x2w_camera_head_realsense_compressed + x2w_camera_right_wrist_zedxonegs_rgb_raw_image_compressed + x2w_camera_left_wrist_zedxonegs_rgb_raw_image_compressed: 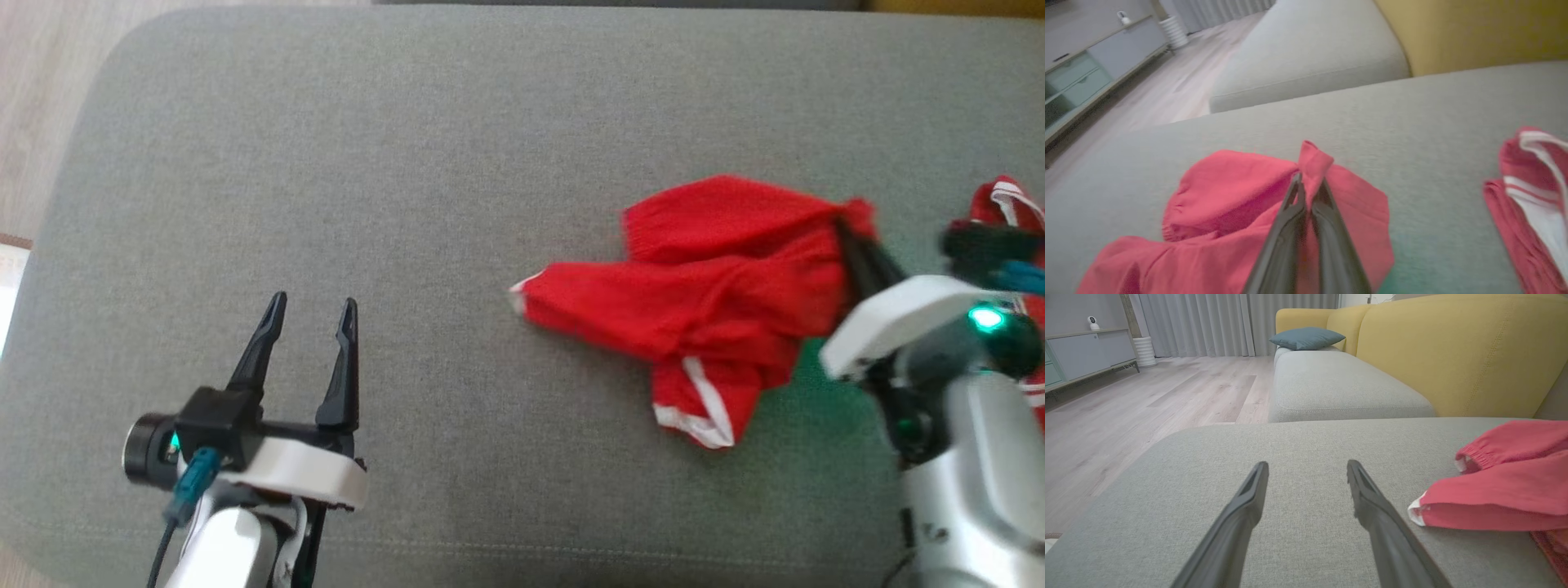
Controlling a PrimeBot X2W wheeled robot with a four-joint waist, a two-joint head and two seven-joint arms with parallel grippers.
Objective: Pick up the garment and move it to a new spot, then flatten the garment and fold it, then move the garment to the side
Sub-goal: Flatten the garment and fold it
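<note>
Garment (702,278): red, white edging at the hems.
Other cloth (1531,175): red, white stripes.
Seat (408,163): grey, fine woven fleck.
Sofa back (1453,355): mustard yellow.
Pillow (1306,337): teal blue.
Floor (1147,400): pale wood-grain planks.
Curtains (1208,322): light grey.
Cabinet (1086,351): grey-blue doors, mint drawers.
Left tool (315,300), right tool (1310,181): black fingers, white shells; green light on the right wrist.
</note>
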